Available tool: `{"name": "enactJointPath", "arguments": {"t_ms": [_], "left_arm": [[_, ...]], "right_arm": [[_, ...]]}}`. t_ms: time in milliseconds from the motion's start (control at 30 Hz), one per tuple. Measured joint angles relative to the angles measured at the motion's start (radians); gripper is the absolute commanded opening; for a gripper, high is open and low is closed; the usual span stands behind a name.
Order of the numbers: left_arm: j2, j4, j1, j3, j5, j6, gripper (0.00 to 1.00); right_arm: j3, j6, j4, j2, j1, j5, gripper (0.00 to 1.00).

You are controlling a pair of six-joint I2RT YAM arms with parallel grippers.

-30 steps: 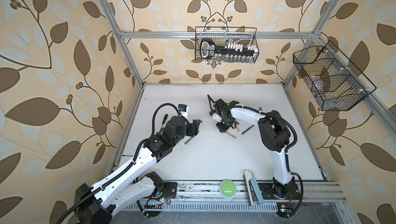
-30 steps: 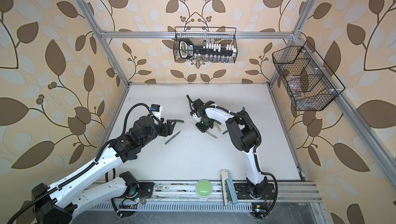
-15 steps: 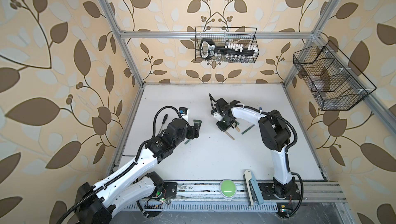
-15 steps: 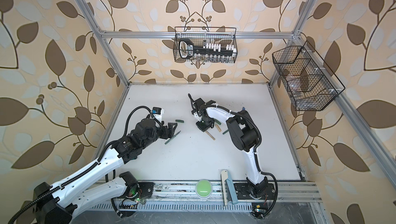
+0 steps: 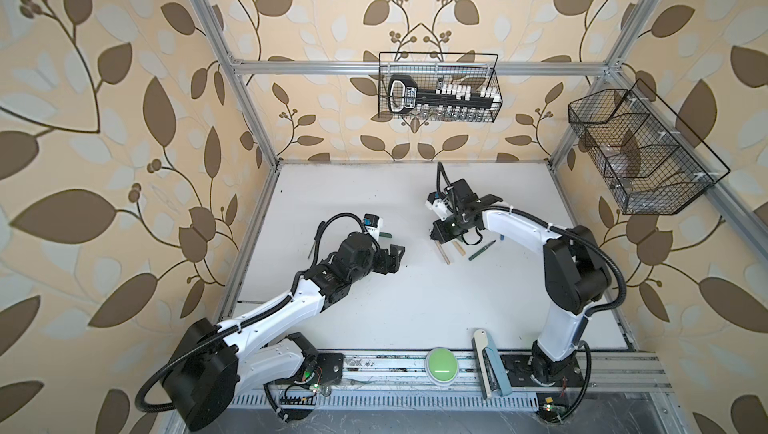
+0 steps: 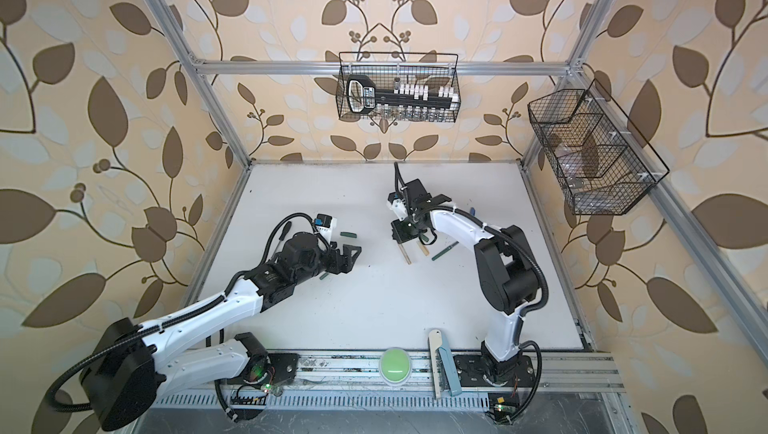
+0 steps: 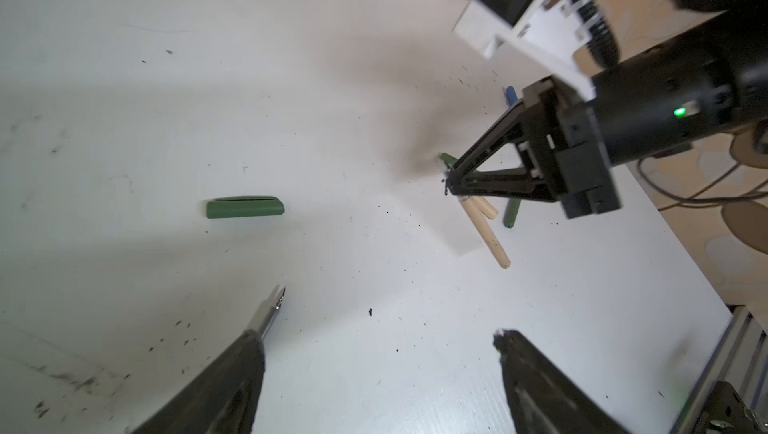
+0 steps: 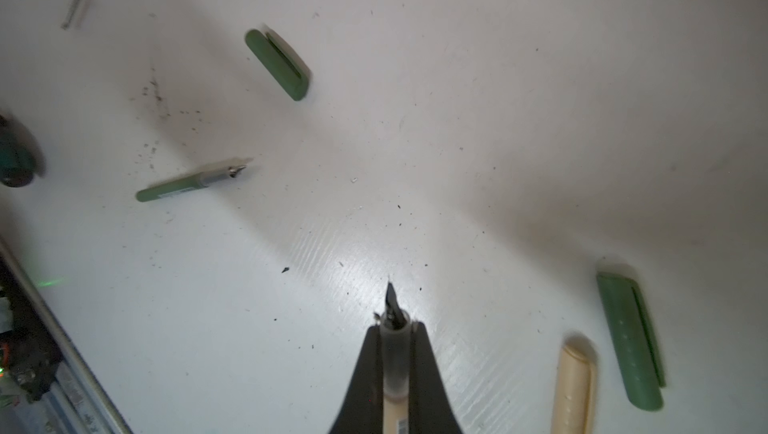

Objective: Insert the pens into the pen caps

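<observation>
My right gripper [image 8: 392,328] is shut on the beige pen [image 8: 394,369], whose dark tip sticks out past the fingers just above the table. In both top views this gripper [image 5: 441,233] sits right of the middle. The beige cap [image 8: 575,386] and a green cap [image 8: 631,340] lie beside it. Farther off lie another green cap [image 8: 277,64] and a green pen [image 8: 191,180]. My left gripper [image 7: 374,340] is open and empty over bare table, with the green pen's tip [image 7: 272,307] beside one finger and the green cap [image 7: 245,207] ahead. A blue piece [image 5: 502,237] lies behind the right arm.
A black-handled screwdriver [image 6: 279,241] lies left of my left arm. A green button [image 5: 441,363] sits on the front rail. Wire baskets hang on the back wall [image 5: 438,87] and the right wall [image 5: 640,153]. Metal frame posts edge the white table [image 5: 415,311].
My right gripper has shut on the beige pen. My left gripper has opened wider and drifted a little toward the front, away from the green cap.
</observation>
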Motion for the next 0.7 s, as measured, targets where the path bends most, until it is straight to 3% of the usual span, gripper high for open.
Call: {"name": "enactJointPath", "arguments": {"t_ms": [300,533,700], "left_arm": [[0.234,0.292,0.000,0.005,0.183,-0.082,0.89],[0.356,0.409,0.000,0.041,0.288,-0.132,0.81],[0.380,0.430,0.000,0.071,0.329,-0.146,0.69]], "right_arm": [[-0.291,0.224,0.391,-0.251,-0.025,-0.144,0.00],[-0.392,0.358,0.593,-0.291,-0.023,-0.187,0.00],[-0.401,0.401,0.660,-0.291,-0.014,-0.206,0.00]]}}
